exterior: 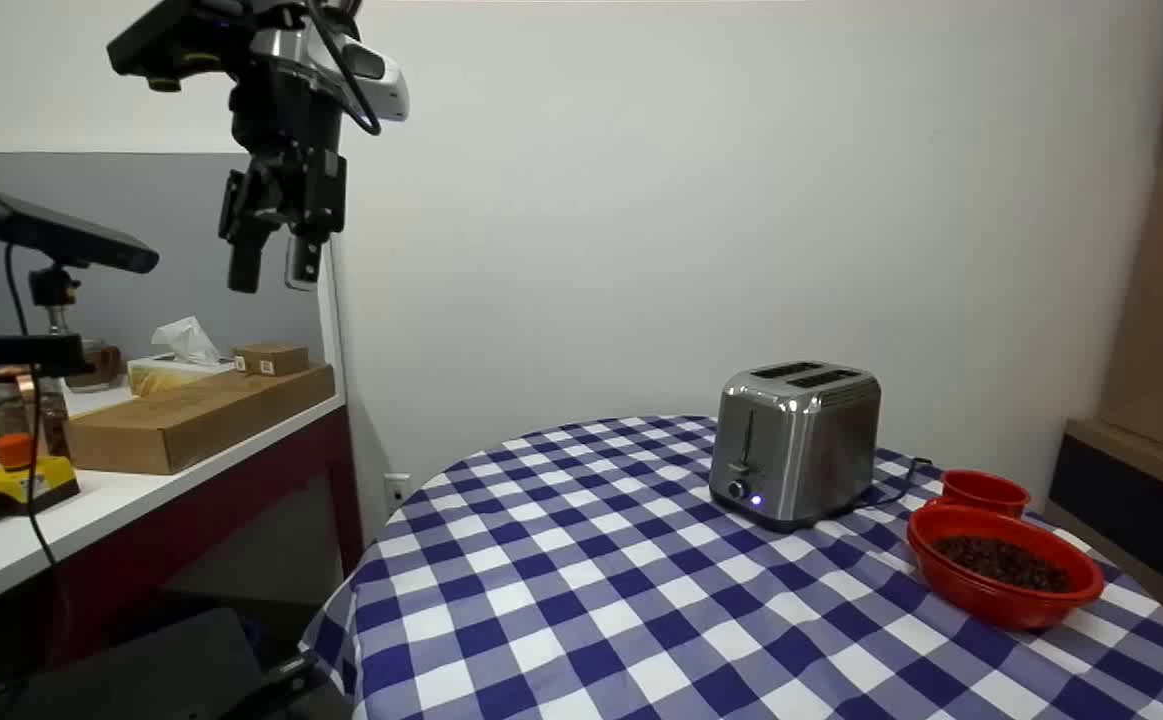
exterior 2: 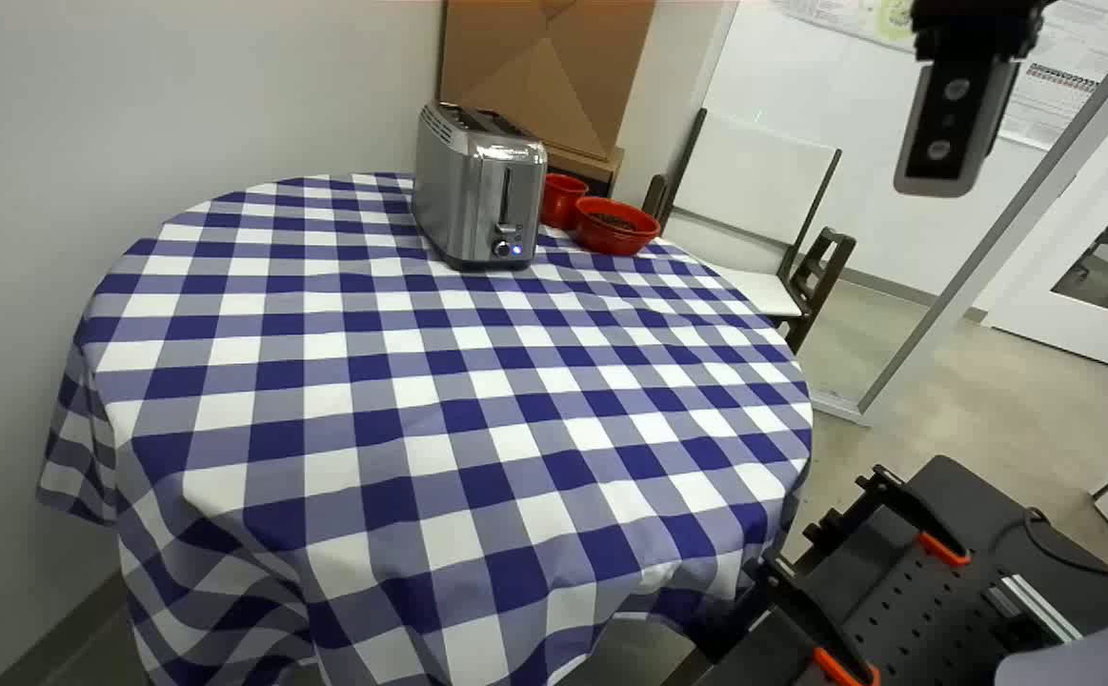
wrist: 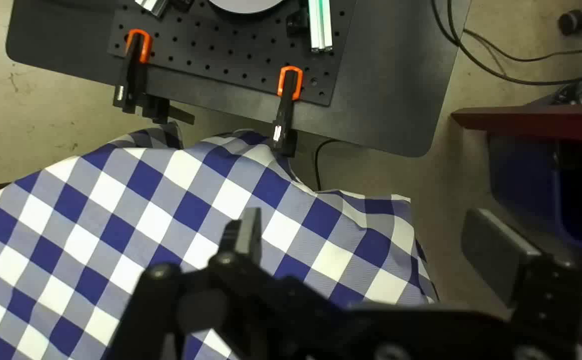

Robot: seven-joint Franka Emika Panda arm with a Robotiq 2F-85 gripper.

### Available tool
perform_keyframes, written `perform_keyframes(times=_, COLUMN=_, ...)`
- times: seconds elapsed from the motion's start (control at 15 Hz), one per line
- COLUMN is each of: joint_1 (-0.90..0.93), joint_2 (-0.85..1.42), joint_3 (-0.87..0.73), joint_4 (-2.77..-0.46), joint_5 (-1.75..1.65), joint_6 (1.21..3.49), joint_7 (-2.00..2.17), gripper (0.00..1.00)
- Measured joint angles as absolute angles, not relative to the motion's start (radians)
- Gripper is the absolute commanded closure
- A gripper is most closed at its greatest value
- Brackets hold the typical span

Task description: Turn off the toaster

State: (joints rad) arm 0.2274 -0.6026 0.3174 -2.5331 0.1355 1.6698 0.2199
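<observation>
The silver toaster [exterior: 846, 450] stands upright on the checkered table; it shows in both exterior views [exterior 2: 449, 186] and is out of the wrist view. On its front, the lever [exterior: 739, 467] sits low in its slot. Below it are a round knob [exterior 2: 502, 249] and a lit blue-white light [exterior: 756, 499]. My gripper [exterior: 274, 268] hangs high in the air, well away from the toaster and above the table's level. In the wrist view the gripper [wrist: 371, 240] has its fingers wide apart with nothing between them. In an exterior view only one finger of the gripper [exterior 2: 939, 133] shows clearly.
A red bowl with dark bits [exterior: 1006, 590] and a red cup [exterior: 983, 490] stand beside the toaster. A power cord [exterior: 906, 482] runs behind it. A wall backs the table [exterior 2: 353, 400]. A side desk [exterior: 1, 560] holds boxes and a camera. Clamps [wrist: 285, 110] grip the robot's base.
</observation>
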Motion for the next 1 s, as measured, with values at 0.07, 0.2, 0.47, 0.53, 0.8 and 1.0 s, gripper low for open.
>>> perform_keyframes(times=0.07, joint_1=0.227, joint_2=-0.603, joint_3=0.317, joint_4=-2.533, joint_5=0.135, joint_6=1.670, joint_7=0.220, gripper=0.00)
perform_keyframes(times=0.2, joint_1=0.227, joint_2=-0.603, joint_3=0.317, joint_4=-2.533, joint_5=0.135, joint_6=1.670, joint_7=0.220, gripper=0.00)
perform_keyframes(times=0.47, joint_1=0.227, joint_2=-0.603, joint_3=0.317, joint_4=-2.533, joint_5=0.135, joint_6=1.670, joint_7=0.220, gripper=0.00)
perform_keyframes(times=0.53, joint_1=0.227, joint_2=-0.603, joint_3=0.317, joint_4=-2.533, joint_5=0.135, joint_6=1.670, joint_7=0.220, gripper=0.00)
perform_keyframes(times=0.8, joint_1=0.225, joint_2=-0.601, joint_3=0.318, joint_4=-2.545, joint_5=0.096, joint_6=1.733, joint_7=0.220, gripper=0.00)
perform_keyframes(times=1.0, joint_1=0.195, joint_2=-0.576, joint_3=0.317, joint_4=-2.570, joint_5=-0.011, joint_6=1.854, joint_7=0.220, gripper=0.00)
